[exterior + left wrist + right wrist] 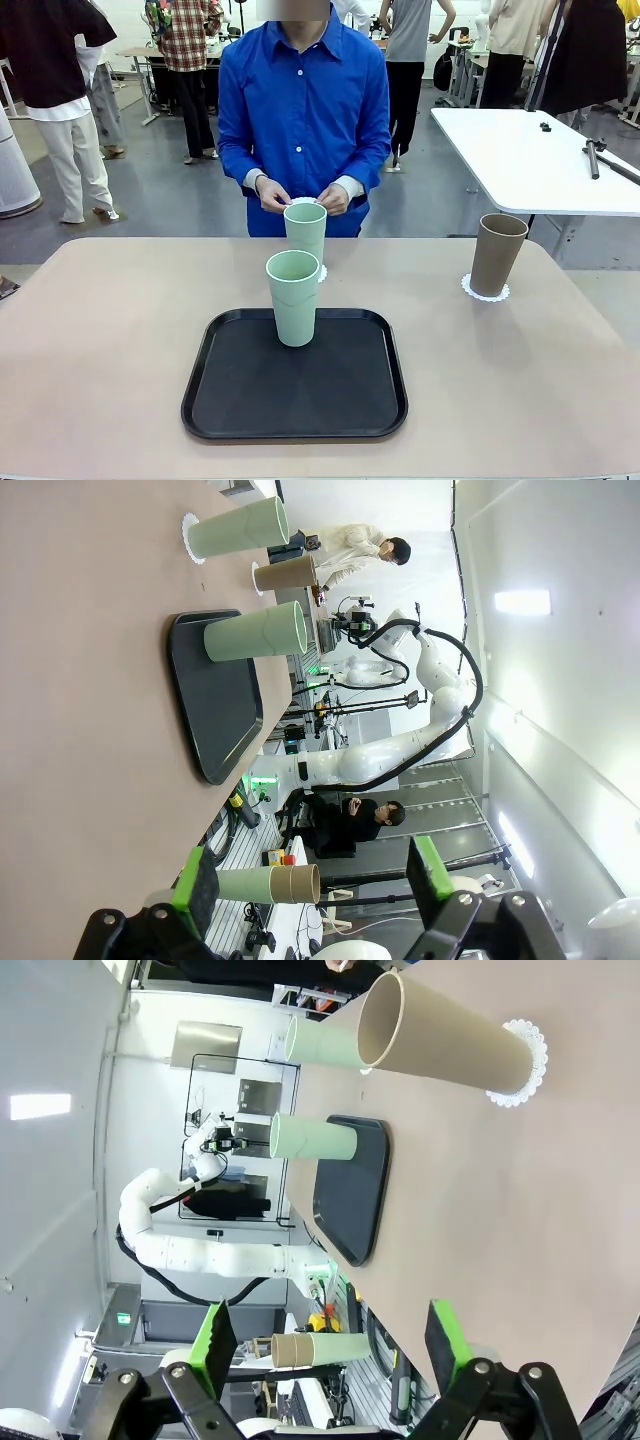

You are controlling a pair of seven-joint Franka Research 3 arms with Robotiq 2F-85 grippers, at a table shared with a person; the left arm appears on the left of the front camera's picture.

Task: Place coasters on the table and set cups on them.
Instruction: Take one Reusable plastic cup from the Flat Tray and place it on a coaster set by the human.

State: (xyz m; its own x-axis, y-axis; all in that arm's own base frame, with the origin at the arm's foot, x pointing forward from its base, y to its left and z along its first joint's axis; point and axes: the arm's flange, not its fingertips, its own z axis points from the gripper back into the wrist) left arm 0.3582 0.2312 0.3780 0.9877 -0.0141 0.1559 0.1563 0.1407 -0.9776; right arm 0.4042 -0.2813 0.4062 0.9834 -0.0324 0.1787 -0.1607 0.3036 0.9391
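- A pale mint green tapered tumbler [292, 300] is being shown upright near the far end of the black rectangular tray [240, 400], long axis vertical, with no coaster under it.
- A second mint tumbler [305, 228] is being carried by a white scalloped coaster [321, 273] on the beige surface [100, 330], and a brown-taupe tumbler [497, 253] by another lacy coaster [485, 293].
- Something white, probably the third coaster [303, 201], is being held in the person's hands [272, 193].
- The left claw [313, 872] and right claw [331, 1335] are being shown released, nothing grasped.
- The tray tumbler is being judged ahead of both claws, near the midline, marginally nearer the left arm.
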